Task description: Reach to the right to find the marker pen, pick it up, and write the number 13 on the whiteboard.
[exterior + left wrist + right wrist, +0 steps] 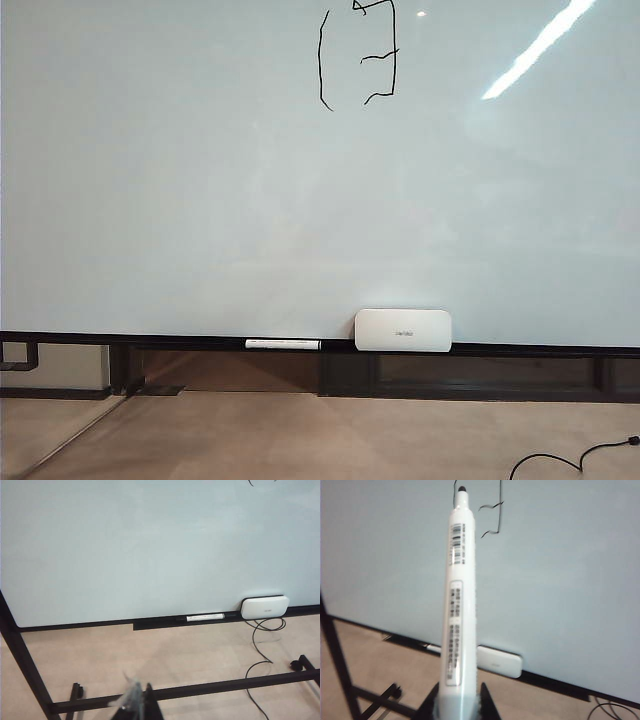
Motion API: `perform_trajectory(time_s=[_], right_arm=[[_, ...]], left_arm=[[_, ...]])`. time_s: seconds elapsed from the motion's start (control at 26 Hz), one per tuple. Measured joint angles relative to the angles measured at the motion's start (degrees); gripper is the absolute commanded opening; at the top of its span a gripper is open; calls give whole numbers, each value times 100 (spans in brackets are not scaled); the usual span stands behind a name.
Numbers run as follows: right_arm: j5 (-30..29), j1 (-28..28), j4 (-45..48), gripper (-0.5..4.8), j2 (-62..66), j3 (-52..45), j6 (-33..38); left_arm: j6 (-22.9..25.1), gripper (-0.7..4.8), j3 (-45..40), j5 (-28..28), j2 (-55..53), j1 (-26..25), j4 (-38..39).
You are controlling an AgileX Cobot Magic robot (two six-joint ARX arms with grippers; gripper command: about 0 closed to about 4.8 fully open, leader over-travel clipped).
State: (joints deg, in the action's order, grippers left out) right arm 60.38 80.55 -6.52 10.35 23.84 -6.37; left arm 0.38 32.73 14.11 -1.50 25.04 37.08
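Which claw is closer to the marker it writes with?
Right. The right claw is shut on the marker, which points toward the whiteboard and the 13. The left claw holds no pen; it faces the board's lower rail from farther back.

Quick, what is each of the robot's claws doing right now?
Left gripper: only partly in view low over the floor; cannot tell.
Right gripper: shut on the marker pen, held off the whiteboard.
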Motion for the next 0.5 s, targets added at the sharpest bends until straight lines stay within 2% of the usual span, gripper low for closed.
perform_trajectory(time_s=[0.27,0.5], right_arm=[[-297,-26,9,-6,7,-240,55],[-334,-28,11,-6,7,-533,238]], left_arm=[[-151,-6,-120,232,0,0,-188],[-634,-5,-295,363,4,-2,-402]])
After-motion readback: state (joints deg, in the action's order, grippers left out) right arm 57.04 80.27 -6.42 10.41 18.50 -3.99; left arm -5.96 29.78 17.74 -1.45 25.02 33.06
